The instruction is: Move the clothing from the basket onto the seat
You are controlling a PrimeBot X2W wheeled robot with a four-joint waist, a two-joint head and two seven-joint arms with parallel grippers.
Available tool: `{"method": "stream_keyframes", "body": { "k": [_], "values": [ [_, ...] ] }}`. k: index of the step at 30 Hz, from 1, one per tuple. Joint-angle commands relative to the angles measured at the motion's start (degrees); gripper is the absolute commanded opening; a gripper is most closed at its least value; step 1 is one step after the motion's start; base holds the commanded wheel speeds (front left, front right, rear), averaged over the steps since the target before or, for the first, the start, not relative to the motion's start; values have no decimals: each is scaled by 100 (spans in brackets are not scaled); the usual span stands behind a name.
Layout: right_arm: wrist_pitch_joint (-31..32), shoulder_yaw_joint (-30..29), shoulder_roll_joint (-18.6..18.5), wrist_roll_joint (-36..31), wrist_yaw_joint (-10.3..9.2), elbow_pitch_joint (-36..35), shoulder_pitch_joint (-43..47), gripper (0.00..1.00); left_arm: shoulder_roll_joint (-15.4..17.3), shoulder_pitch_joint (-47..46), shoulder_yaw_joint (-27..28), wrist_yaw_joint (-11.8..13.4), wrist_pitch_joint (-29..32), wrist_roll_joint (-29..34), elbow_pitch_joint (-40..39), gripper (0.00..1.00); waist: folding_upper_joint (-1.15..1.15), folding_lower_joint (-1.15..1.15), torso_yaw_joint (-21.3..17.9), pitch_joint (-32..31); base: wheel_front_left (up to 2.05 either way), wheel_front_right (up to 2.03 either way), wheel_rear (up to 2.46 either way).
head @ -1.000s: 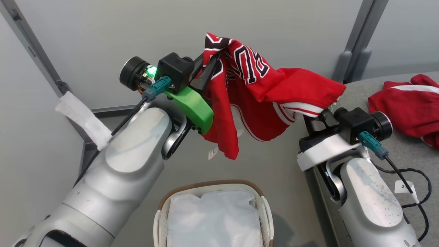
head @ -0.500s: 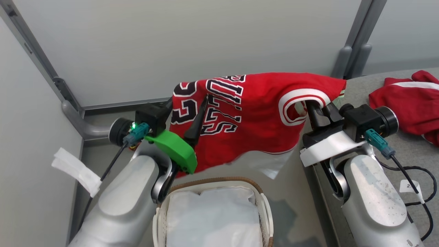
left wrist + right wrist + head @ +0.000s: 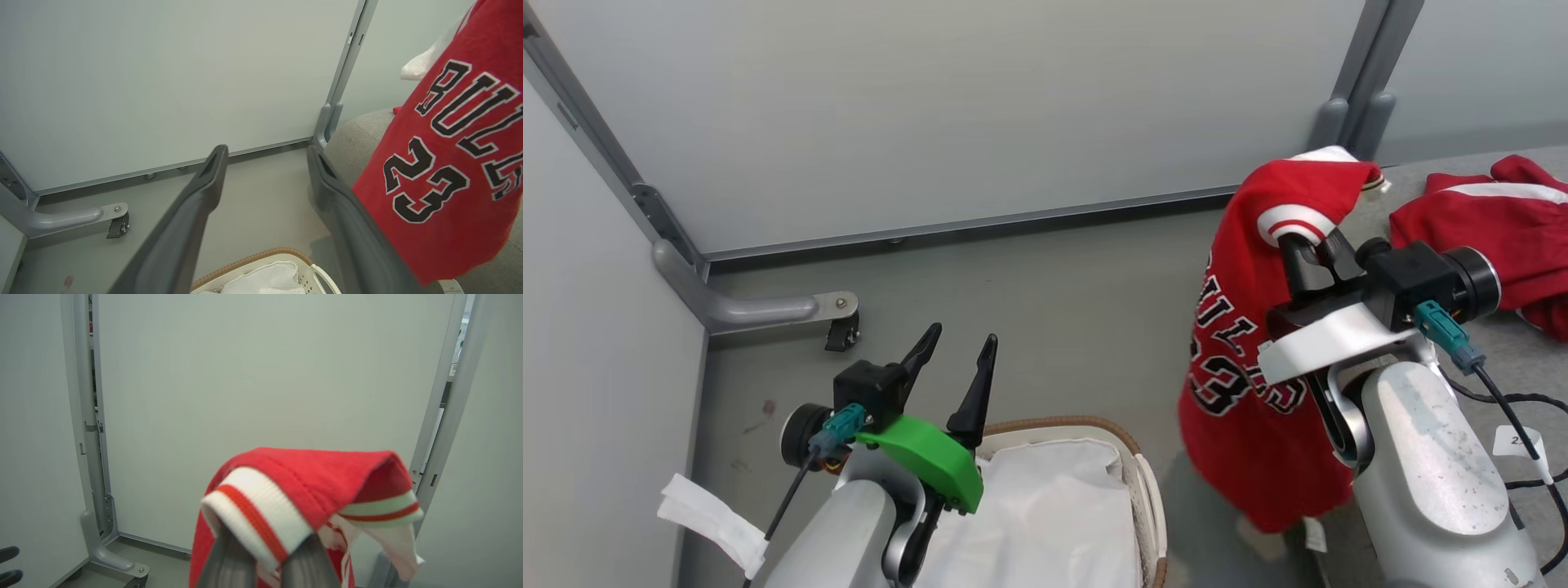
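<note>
Red jersey [image 3: 1258, 457] hangs from right gripper [image 3: 1311, 245], which is clamped on its striped trim; the cloth drapes below it. Second red garment [image 3: 1503, 220] on seat [image 3: 1535, 351] just beyond. Left gripper [image 3: 962, 335] spread wide, empty, basket [image 3: 1147, 490] below it.

The red fabric jersey [image 3: 445, 196] at the right of the left wrist view bears black, white-edged lettering: "BUL", cut off by the frame edge, above the number "23". In the head view, centre right, it reads sideways: "ULLS" and "23". A small white paper tag [image 3: 1517, 442] at that view's lower right starts with "2"; the rest is illegible.
</note>
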Motion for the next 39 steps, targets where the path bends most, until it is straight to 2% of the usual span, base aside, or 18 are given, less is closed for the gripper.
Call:
{"method": "stream_keyframes", "body": {
  "k": [1,8,15,31,39],
  "values": [
    [-13,-38,-20,-57,-6,-20,-21,0,-20,127,67,-39,-2,85,-53,100,0,0,-23,6,0,0,0],
    [-13,-144,-20,-97,-6,22,50,0,-182,349,303,-84,-2,394,-359,100,0,0,-92,11,0,0,0],
    [-13,-183,-22,-116,-6,37,14,0,-286,477,309,-94,-2,550,-621,100,0,0,-305,32,0,0,0],
    [-13,-421,-18,-421,-6,-1,-136,0,-324,516,98,-91,-2,616,-837,100,0,0,-1681,367,0,0,0],
    [-13,-575,-16,-573,-6,9,-242,0,-328,375,8,-91,-2,671,-806,100,0,0,-1980,566,0,0,0]
  ]
}}
